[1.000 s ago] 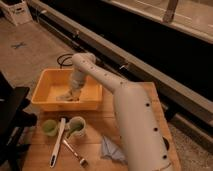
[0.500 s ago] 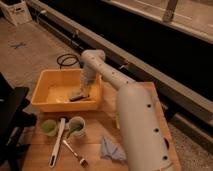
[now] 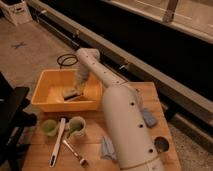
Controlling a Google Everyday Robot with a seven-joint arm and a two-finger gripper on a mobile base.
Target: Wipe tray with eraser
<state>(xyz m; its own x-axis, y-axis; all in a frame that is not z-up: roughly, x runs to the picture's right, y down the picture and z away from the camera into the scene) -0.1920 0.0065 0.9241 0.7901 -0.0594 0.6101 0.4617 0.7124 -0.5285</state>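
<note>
A yellow tray (image 3: pixel 46 103) stands at the back left of the wooden table. My arm reaches over from the right and down into it. My gripper (image 3: pixel 75 90) is inside the tray, near its right half, pressing a small dark eraser (image 3: pixel 70 94) against the tray floor. The eraser sits at the gripper's tip and is partly hidden by it.
In front of the tray stand a green cup and a white cup, with a white brush-like tool (image 3: pixel 57 142) and a metal utensil (image 3: pixel 76 153) lying beside them. A grey-blue cloth (image 3: pixel 106 146) lies by my arm. A dark chair (image 3: pixel 10 117) is at left.
My gripper with the eraser has moved across the tray floor, from the middle toward the right side and slightly back toward centre.
</note>
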